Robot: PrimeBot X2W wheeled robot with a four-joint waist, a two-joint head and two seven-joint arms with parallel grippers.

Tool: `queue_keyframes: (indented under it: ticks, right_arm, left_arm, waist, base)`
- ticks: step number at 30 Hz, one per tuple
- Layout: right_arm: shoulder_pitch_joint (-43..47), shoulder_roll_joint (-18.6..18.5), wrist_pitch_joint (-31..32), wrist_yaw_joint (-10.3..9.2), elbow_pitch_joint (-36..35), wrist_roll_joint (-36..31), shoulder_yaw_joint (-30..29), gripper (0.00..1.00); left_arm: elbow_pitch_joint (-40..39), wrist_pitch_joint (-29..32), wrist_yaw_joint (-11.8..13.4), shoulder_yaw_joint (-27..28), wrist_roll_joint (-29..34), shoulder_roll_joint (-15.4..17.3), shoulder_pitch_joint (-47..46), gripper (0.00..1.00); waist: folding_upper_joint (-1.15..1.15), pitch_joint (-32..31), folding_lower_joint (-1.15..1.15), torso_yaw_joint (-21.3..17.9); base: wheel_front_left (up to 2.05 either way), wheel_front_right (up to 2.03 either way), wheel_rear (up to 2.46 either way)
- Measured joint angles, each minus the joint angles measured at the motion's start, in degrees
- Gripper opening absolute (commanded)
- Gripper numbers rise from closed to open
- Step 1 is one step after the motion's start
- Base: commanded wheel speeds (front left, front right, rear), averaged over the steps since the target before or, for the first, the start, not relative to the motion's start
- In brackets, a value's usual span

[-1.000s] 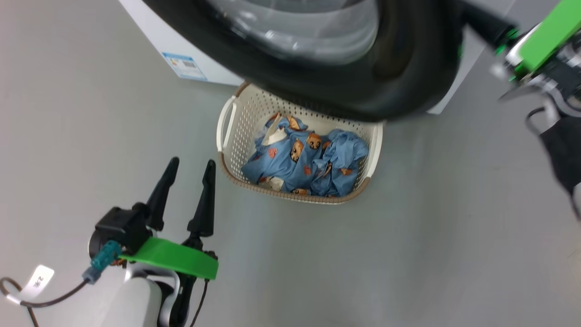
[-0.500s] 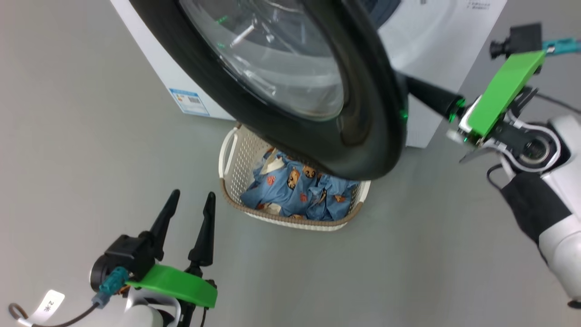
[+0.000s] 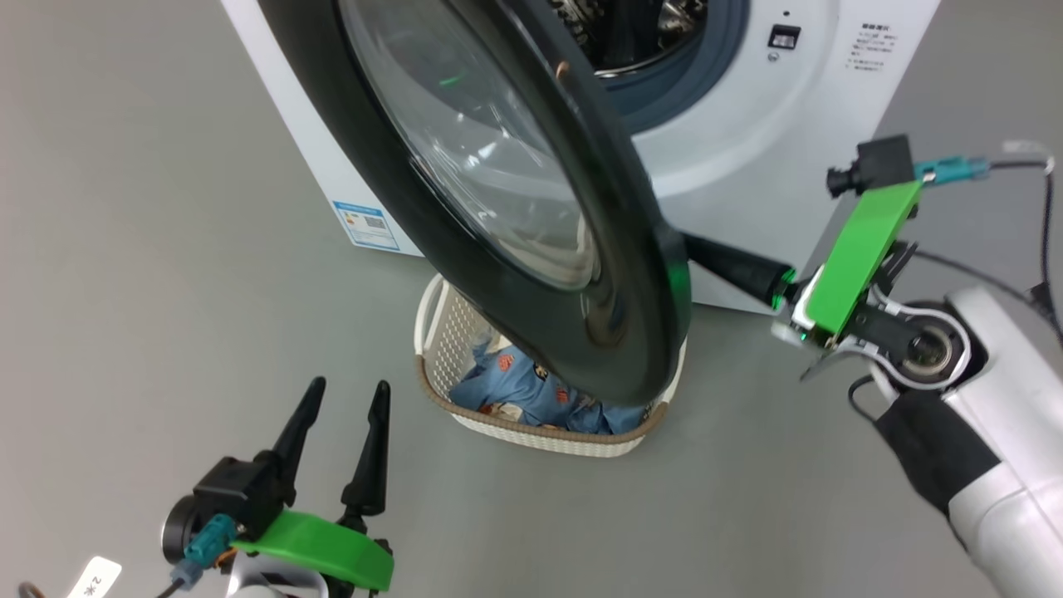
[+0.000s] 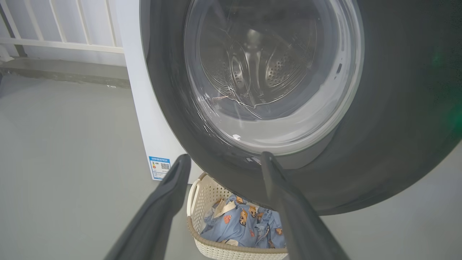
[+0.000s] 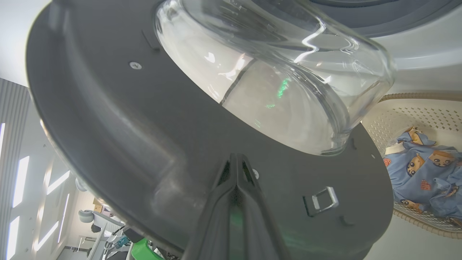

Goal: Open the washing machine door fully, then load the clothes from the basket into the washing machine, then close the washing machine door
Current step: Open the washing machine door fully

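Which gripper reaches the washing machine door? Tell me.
The right gripper, jaws shut, tips at the inner face of the washing machine door; the left gripper hangs open, apart.

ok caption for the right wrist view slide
Shut right gripper at the inner face of the open washing machine door, clothes in the basket beyond.

One washing machine (image 3: pixel 747 149) is seen, fitted with one round door (image 3: pixel 498 191) and one blue label sticker (image 3: pixel 368 224). One basket (image 3: pixel 540 433) is counted, and the clothes (image 3: pixel 515 386) in it are bunched into a single heap (how many garments cannot be told). Two grippers are shown, the left gripper (image 3: pixel 350 384) and the right gripper (image 5: pixel 236 159), and two dark fingers (image 4: pixel 158 216) are counted on each. One metal latch loop (image 5: pixel 321 200) is found on the door's inner face.
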Motion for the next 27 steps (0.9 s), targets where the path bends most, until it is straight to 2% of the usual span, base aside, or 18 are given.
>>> queue_keyframes:
  ticks: [11, 21, 27]
  right_arm:
    - [5.7, 3.1, 1.4, 0.00, -2.7, 1.0, 1.3, 0.00]
    - [6.7, 6.9, 2.9, 0.00, -4.1, 0.8, 3.7, 0.00]
    - [7.2, 7.8, 2.9, 0.00, -4.1, 0.5, 4.4, 0.00]
  left_arm:
    - [0.0, 0.0, 0.0, -0.2, 0.0, 0.0, 1.8, 1.00]
    - [0.0, 0.0, 0.0, -0.3, 0.0, 0.1, 1.9, 1.00]
    - [0.2, 0.0, 0.0, -0.3, 0.0, 0.1, 2.4, 1.00]
  waist:
    - [0.00, -2.5, 0.00, 2.7]
    - [0.00, -3.5, 0.00, 5.1]
    - [0.00, -4.0, 0.00, 5.5]
  base:
    - [0.00, 0.00, 0.00]
    - [0.00, 0.00, 0.00]
    - [0.00, 0.00, 0.00]
